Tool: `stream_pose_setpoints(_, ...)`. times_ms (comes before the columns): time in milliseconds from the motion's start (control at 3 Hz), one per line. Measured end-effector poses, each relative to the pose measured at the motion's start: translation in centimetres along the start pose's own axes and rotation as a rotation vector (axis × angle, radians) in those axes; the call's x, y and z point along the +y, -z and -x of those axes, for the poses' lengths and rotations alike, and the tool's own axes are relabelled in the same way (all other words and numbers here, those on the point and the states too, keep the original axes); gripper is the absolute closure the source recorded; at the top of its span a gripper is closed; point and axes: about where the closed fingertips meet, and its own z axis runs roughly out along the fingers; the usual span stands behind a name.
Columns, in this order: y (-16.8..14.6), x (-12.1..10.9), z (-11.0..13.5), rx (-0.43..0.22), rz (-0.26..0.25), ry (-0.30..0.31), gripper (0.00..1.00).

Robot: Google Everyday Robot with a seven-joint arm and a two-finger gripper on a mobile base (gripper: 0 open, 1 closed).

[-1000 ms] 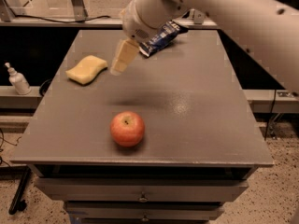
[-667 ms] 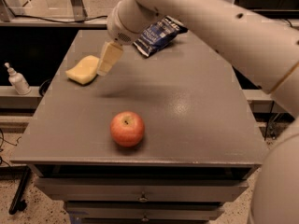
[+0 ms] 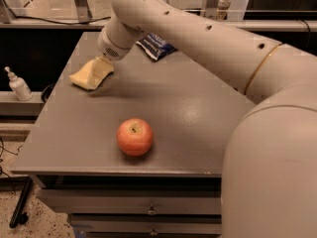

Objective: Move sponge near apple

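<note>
camera view: the gripper sits over the far left part of the grey table, at the end of a thick cream arm that comes in from the lower right of the picture and reaches across the table top; the gripper's tip is down at the sponge and overlaps its right end, so the two look to be touching, but their pale yellow tones run together, and whether the gripper is apart, together or clamped on the sponge cannot be told; the sponge lies on the table with most of it sticking out to the left of the gripper, toward the table's left edge; the apple stands well apart from the gripper, nearer the camera and a little to the right of it, close to the table's front edge, stem dimple up, with open table top between it and the sponge; a crinkled blue packet lies on the table to the right of the gripper and slightly farther back, partly hidden by the arm; a small white pump bottle stands off the table on a ledge well to the left of the gripper; below the table's front edge, under the apple, are drawer fronts with small handles
</note>
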Motion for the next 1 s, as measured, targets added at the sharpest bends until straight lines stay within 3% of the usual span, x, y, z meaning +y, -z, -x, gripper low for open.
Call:
stream_pose_setpoints(333,-1.94,0.89,-0.21,0.004,0.026,-0.054,0.18)
stream_pose_setpoints(667,-2.57,1.55,-0.95,0.013,0.034,-0.107,0.42)
stream_pose_setpoints(1000,-2.52,1.70,-1.18,0.016,0.034,-0.123,0.64)
